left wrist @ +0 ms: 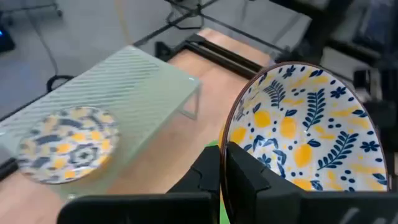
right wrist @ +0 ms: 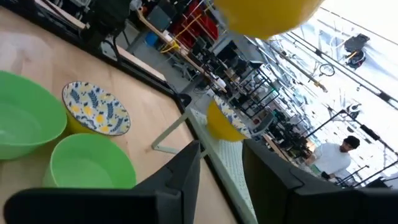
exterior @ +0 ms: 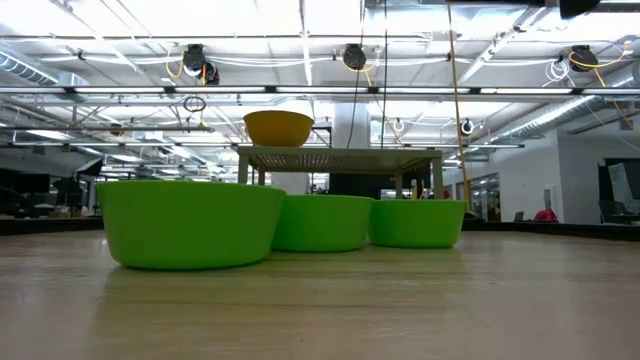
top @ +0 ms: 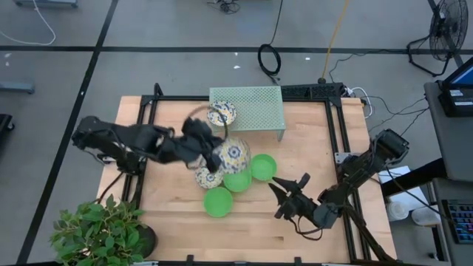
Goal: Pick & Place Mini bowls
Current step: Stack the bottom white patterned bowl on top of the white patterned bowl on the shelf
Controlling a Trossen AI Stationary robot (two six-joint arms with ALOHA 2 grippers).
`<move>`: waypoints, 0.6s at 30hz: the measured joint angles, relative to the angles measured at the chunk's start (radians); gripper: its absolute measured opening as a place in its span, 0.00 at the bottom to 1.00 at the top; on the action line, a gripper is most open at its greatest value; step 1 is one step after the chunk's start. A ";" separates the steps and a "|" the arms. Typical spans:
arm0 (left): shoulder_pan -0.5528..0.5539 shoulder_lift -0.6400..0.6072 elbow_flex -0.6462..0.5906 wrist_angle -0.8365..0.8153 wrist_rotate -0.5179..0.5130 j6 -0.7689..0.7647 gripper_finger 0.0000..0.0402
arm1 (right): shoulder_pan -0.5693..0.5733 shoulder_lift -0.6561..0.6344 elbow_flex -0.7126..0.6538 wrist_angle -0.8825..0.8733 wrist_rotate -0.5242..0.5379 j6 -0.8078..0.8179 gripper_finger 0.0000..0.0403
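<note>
three green bowls [top: 238, 182] clustered; one floral bowl [top: 233, 156] apparently lifted.

A pale wooden bench [top: 310, 148] with visible grain carries three plain green bowls [exterior: 190, 222] of smooth, faintly glossy plastic look. The patterned bowl [left wrist: 305, 127] shows a glazed, shiny inside printed with blue leaves and yellow fruit. The pale green rack [top: 251, 107] is perforated mesh with a matt painted finish. Dark matt framing [top: 336, 125] edges the bench.
</note>
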 joint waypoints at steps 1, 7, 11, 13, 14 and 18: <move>0.015 -0.012 0.000 0.000 -0.002 0.001 0.02 | 0.000 -0.008 -0.015 0.001 -0.023 0.019 0.27; 0.046 -0.067 -0.021 0.013 -0.059 0.032 0.02 | -0.013 -0.108 -0.093 -0.068 -0.363 0.240 0.25; 0.080 -0.079 -0.053 0.020 -0.066 0.026 0.02 | -0.103 -0.216 -0.125 -0.327 -0.863 0.508 0.22; 0.106 -0.083 -0.063 0.013 -0.062 0.026 0.02 | -0.176 -0.259 -0.132 -0.419 -1.110 0.593 0.21; 0.119 -0.086 -0.067 0.008 -0.049 0.029 0.02 | -0.209 -0.283 -0.137 -0.463 -1.209 0.614 0.20; 0.185 -0.106 -0.070 0.005 -0.004 0.032 0.02 | -0.332 -0.391 -0.167 -0.616 -1.437 0.614 0.18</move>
